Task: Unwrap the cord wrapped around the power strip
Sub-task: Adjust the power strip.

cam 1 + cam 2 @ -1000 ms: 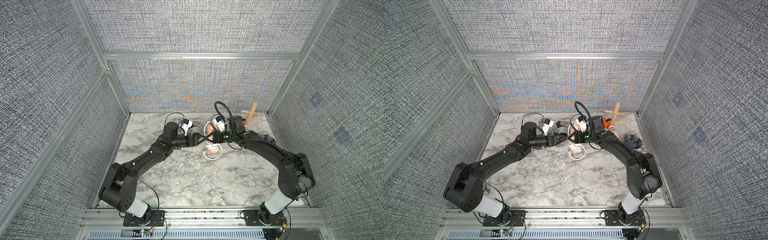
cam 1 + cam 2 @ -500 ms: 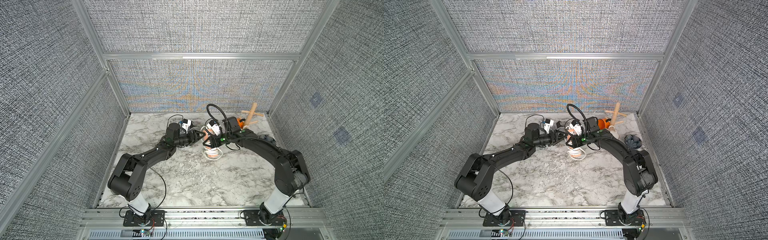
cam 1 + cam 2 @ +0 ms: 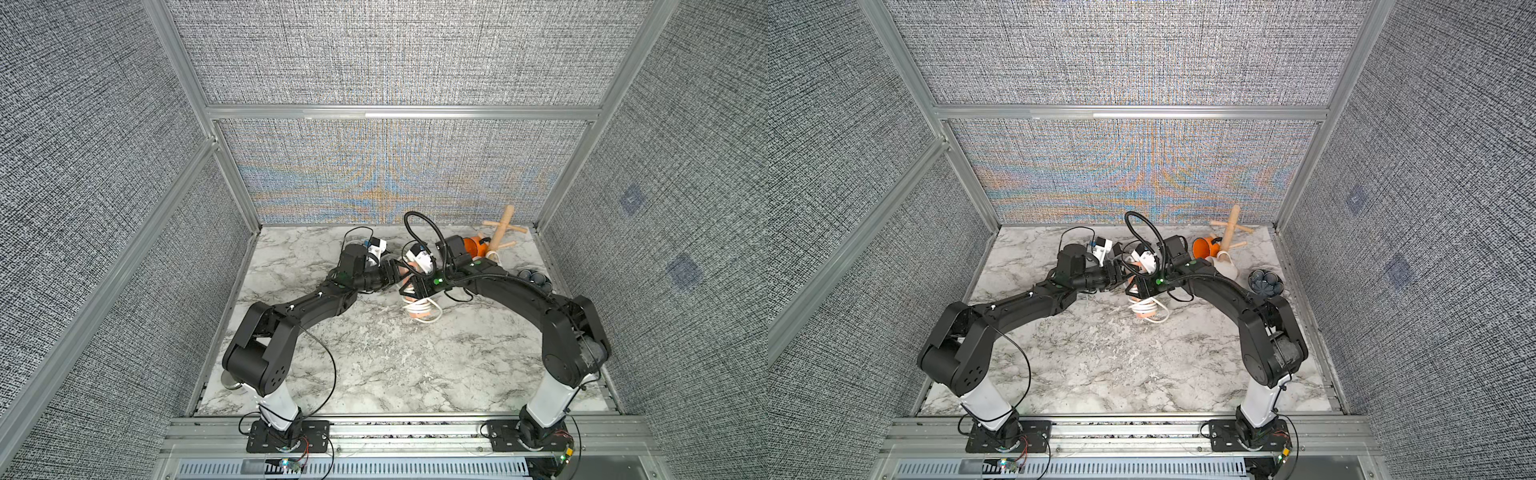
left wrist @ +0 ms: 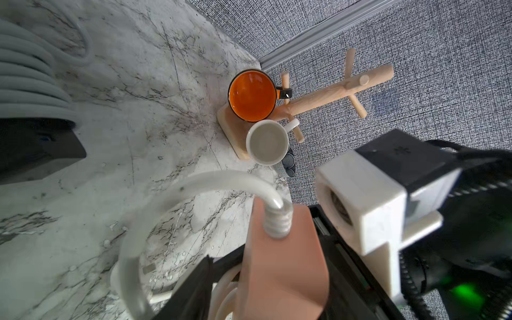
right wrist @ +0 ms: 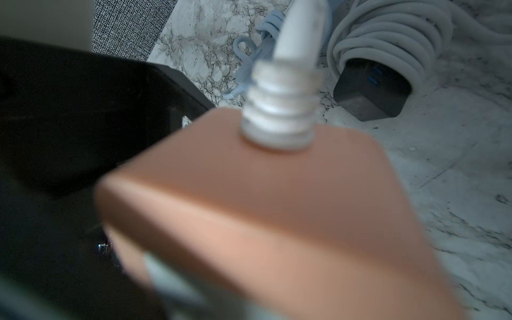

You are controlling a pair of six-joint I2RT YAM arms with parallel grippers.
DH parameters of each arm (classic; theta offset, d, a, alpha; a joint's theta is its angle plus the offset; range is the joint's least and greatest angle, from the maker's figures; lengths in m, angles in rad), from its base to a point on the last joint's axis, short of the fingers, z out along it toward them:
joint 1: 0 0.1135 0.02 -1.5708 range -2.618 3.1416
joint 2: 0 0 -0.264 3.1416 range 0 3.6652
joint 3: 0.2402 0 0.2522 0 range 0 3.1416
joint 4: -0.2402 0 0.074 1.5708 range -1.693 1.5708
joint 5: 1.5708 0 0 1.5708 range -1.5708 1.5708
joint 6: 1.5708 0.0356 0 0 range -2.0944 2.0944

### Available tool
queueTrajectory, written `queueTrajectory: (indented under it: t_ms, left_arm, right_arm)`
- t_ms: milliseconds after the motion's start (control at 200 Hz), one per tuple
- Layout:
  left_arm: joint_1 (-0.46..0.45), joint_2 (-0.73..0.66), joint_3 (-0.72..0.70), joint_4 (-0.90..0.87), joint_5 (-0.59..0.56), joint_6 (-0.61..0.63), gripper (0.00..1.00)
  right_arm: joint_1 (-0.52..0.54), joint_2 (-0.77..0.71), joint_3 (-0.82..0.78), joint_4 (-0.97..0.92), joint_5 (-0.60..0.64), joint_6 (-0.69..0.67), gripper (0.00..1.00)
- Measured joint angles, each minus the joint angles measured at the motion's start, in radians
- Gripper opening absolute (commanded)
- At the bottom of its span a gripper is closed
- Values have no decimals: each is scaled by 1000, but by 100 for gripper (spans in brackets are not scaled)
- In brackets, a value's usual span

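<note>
The peach power strip (image 3: pixel 417 296) is held up off the marble table (image 3: pixel 374 365), tilted, with the white cord (image 3: pixel 420 309) coiled round its lower half. My right gripper (image 3: pixel 415 286) is shut across its middle. My left gripper (image 3: pixel 395 272) is closing around its upper end. In the left wrist view the power strip (image 4: pixel 282 271) sits between my black fingers (image 4: pixel 194 285), and the cord (image 4: pixel 194 182) arcs out of its end. In the right wrist view the power strip (image 5: pixel 249 207) fills the frame and hides the jaws.
A wooden mug tree (image 3: pixel 1227 232) stands in the back right corner with an orange mug (image 3: pixel 1204 248) and a white mug (image 3: pixel 1225 266) beside it. A dark patterned bowl (image 3: pixel 1264 283) lies near the right wall. A black block wound with pale cord (image 5: pixel 371 88) lies close behind the grippers.
My left arm has swung in toward the strip and its jaws are closing around the upper end. The right arm has shifted slightly left, still holding the strip.
</note>
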Motion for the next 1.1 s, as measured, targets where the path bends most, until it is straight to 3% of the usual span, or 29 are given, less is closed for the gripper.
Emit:
queueTrajectory:
  t_ms: [115,420,485,636,741,966,1101]
  left_arm:
    - [-10,13,10,-7,0,5,57]
    - [-11,45,10,29,6,1,30]
    - [-11,55,4,53,11,-8,25]
    - [-11,70,-3,92,22,-44,18]
    - [-11,71,-4,109,23,-68,14]
    - [-7,78,3,129,19,-108,7]
    - [8,99,-31,71,-35,-137,4]
  right_arm:
    - [10,3,5,-1,2,3,15]
    - [15,18,30,-51,31,6,20]
    - [14,23,40,-72,36,10,28]
    - [14,28,67,-119,52,-1,61]
    - [11,28,93,-154,51,-24,76]
    - [-24,-29,136,-205,51,-57,92]
    - [-43,-112,119,-179,45,-60,92]
